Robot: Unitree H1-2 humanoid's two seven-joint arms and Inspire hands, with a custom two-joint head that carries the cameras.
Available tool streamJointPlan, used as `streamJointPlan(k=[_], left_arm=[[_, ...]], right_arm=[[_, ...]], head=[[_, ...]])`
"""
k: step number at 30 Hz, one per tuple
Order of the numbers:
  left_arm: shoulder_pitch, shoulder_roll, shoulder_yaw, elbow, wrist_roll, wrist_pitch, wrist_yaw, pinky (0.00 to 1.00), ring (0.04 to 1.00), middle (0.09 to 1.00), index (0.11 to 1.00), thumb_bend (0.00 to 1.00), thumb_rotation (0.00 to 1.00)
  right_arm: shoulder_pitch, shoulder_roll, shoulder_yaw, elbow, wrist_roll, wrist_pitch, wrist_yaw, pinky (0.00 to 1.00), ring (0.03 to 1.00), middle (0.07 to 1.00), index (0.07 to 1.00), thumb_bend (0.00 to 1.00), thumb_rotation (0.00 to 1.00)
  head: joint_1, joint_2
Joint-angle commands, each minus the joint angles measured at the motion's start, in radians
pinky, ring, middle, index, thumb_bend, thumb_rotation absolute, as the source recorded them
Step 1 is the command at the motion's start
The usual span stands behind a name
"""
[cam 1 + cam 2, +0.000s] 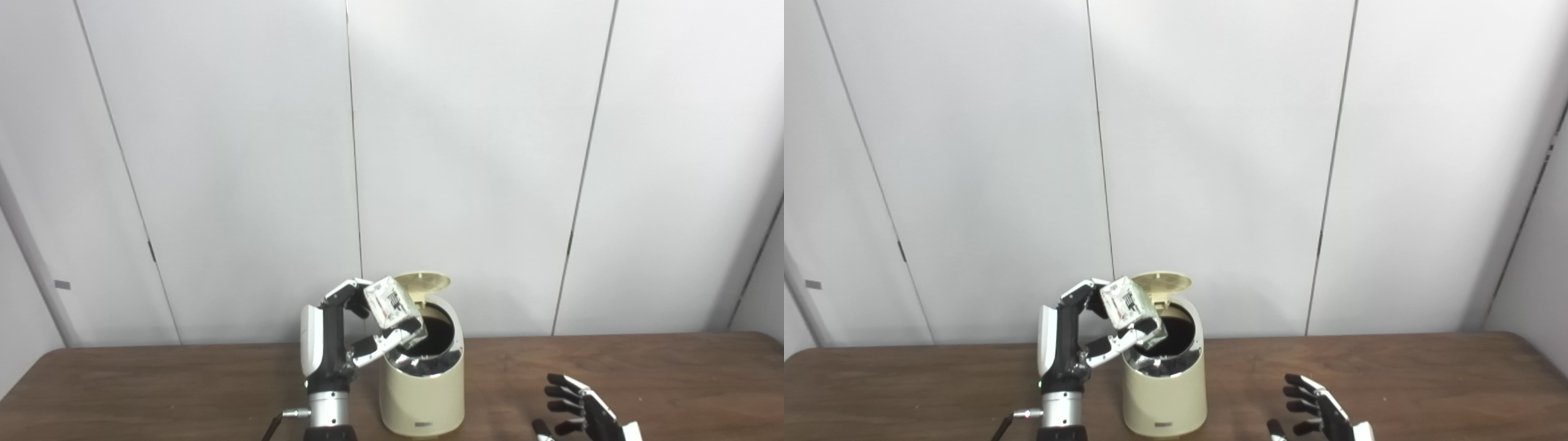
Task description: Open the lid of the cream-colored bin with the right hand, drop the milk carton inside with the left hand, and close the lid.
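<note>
Raised left hand (343, 334) grips milk carton (392, 308), right hand (579, 407) spread.

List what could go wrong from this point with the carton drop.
1. The milk carton is tilted in the left robot hand, over the near-left edge of the bin's opening rather than its middle; on release it may catch the rim and fall onto the table.
2. The lid stands open with nothing holding it; the right robot hand rests apart on the table, so the lid might drop shut early.
</note>
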State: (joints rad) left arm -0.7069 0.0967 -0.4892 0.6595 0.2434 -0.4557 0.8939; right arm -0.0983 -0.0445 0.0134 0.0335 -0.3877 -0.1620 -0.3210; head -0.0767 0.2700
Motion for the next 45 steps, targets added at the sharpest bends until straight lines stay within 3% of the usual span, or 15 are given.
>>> streamJointPlan(k=[1, 6, 9, 16, 18, 23, 29, 35, 44, 45], left_arm=[[-0.054, 0.010, 0.004, 0.002, -0.001, -0.014, 0.011, 0.41, 0.463, 0.468, 0.487, 0.50, 0.00], [-0.052, 0.011, -0.001, 0.028, -0.017, -0.014, -0.035, 0.41, 0.466, 0.469, 0.485, 0.50, 0.00], [-0.049, 0.006, 0.003, 0.043, -0.024, -0.014, -0.056, 0.41, 0.465, 0.470, 0.484, 0.50, 0.00], [-0.037, 0.010, -0.015, 0.039, -0.017, -0.014, -0.065, 0.42, 0.464, 0.470, 0.487, 0.50, 0.00], [-0.037, 0.014, -0.024, 0.039, -0.008, -0.014, -0.057, 0.42, 0.464, 0.470, 0.486, 0.50, 0.00], [-0.040, 0.021, -0.053, 0.042, 0.015, -0.014, -0.028, 0.40, 0.462, 0.475, 0.480, 0.50, 0.00], [-0.034, 0.025, -0.064, 0.036, 0.016, -0.014, -0.029, 0.39, 0.463, 0.481, 0.474, 0.50, 0.00], [-0.032, 0.031, -0.078, 0.027, 0.023, -0.014, -0.027, 0.38, 0.462, 0.480, 0.478, 0.50, 0.00], [-0.026, 0.048, -0.072, 0.015, 0.000, -0.014, -0.098, 0.44, 0.505, 0.493, 0.483, 0.52, 0.00], [-0.025, 0.048, -0.071, 0.016, 0.002, -0.014, -0.100, 0.45, 0.511, 0.509, 0.485, 0.52, 0.03]], right_arm=[[0.065, 0.030, 0.020, 0.031, -0.016, -0.023, -0.014, 0.42, 0.593, 0.649, 0.745, 0.15, 0.04], [0.069, 0.031, 0.024, 0.012, -0.021, -0.008, -0.007, 0.49, 0.661, 0.704, 0.740, 0.16, 0.09], [0.070, 0.029, 0.025, 0.013, -0.017, -0.013, -0.006, 0.43, 0.610, 0.670, 0.745, 0.16, 0.11], [0.074, 0.036, 0.029, 0.010, -0.018, -0.021, -0.011, 0.45, 0.629, 0.703, 0.747, 0.16, 0.21], [0.075, 0.036, 0.031, 0.009, -0.025, -0.018, -0.012, 0.45, 0.627, 0.703, 0.745, 0.16, 0.22], [0.076, 0.036, 0.035, 0.007, -0.038, -0.019, -0.016, 0.62, 0.751, 0.772, 0.717, 0.18, 0.19], [0.081, 0.041, 0.035, 0.006, -0.037, -0.021, -0.016, 0.59, 0.727, 0.767, 0.746, 0.19, 0.22], [0.083, 0.044, 0.034, 0.010, -0.035, -0.029, -0.019, 0.66, 0.772, 0.790, 0.743, 0.20, 0.26], [0.088, 0.043, 0.033, 0.006, -0.032, -0.027, -0.015, 0.65, 0.764, 0.783, 0.748, 0.21, 0.23], [0.088, 0.043, 0.034, 0.006, -0.034, -0.028, -0.016, 0.65, 0.758, 0.779, 0.750, 0.21, 0.23]], head=[[0.000, 0.005], [-0.006, 0.014], [-0.006, 0.021], [-0.008, 0.028], [-0.009, 0.030], [-0.008, 0.032], [-0.008, 0.034], [-0.007, 0.034], [-0.006, 0.035], [-0.005, 0.035]])
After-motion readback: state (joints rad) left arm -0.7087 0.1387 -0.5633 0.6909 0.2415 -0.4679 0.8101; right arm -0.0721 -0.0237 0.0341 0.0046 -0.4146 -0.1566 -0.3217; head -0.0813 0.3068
